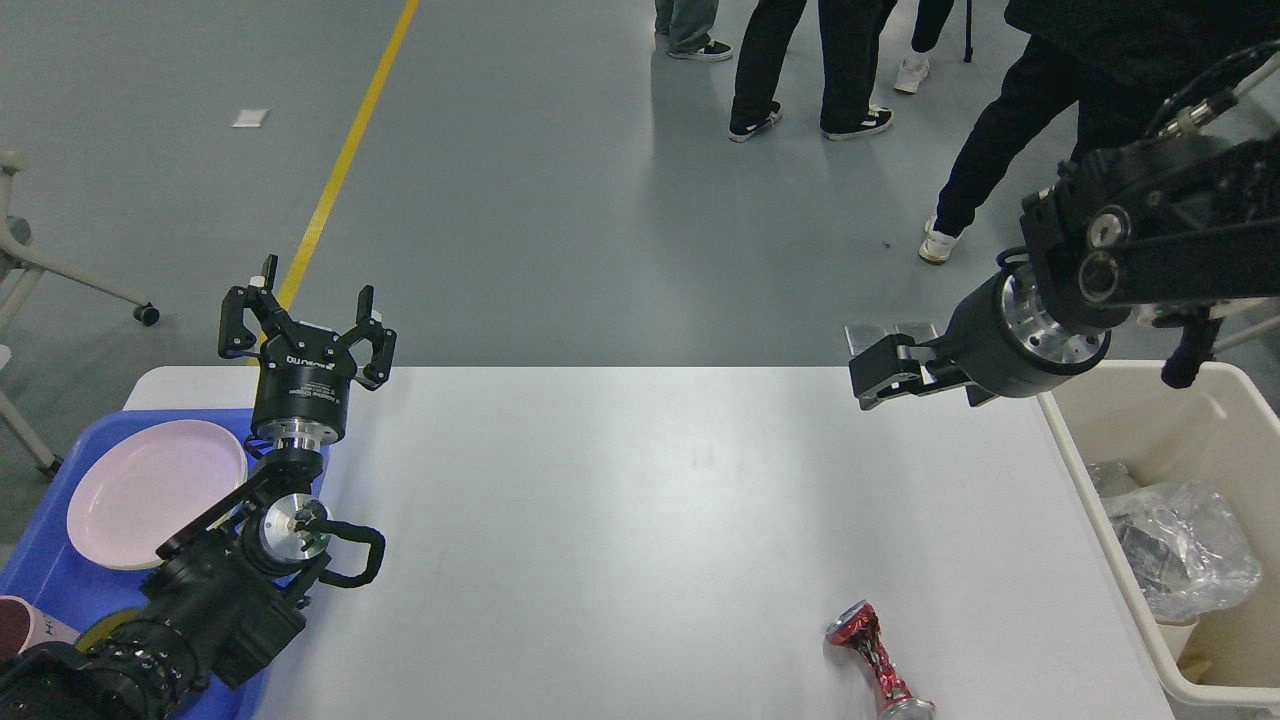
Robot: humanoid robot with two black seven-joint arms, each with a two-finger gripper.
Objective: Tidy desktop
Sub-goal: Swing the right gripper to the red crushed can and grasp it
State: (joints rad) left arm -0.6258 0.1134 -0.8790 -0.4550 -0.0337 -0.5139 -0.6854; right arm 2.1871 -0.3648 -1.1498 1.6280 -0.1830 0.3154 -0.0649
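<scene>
Grey sealed floor with a yellow line point(345, 160) runs behind the work area; bystanders' legs point(800, 70) stand at the far side. The desktop point(640, 520), a wide white smooth slab with rounded corners, fills the lower centre and is almost bare.

One item lies on it: a crushed red can point(875, 660), thin metal pinched to a narrow waist, on its side near the front edge, right of centre. Judged as waste, it is likely the next thing to clear.

Right of the desktop, touching its edge, sits a cream plastic bin point(1240, 400) with rigid walls; crumpled clear plastic film point(1180, 550) lies inside. Its position suits disposal by the right arm.

At the left edge a blue plastic tray point(200, 425) holds a pale pink plate point(155, 490), smooth and round, suggesting dishes are sorted there.

The left gripper point(308, 315) points forward above the tray's far corner, fingers spread wide, holding nothing. The right gripper point(880, 375) hangs over the far right corner beside the bin; it appears side-on and dark, and whether its fingers are spread or closed cannot be told
</scene>
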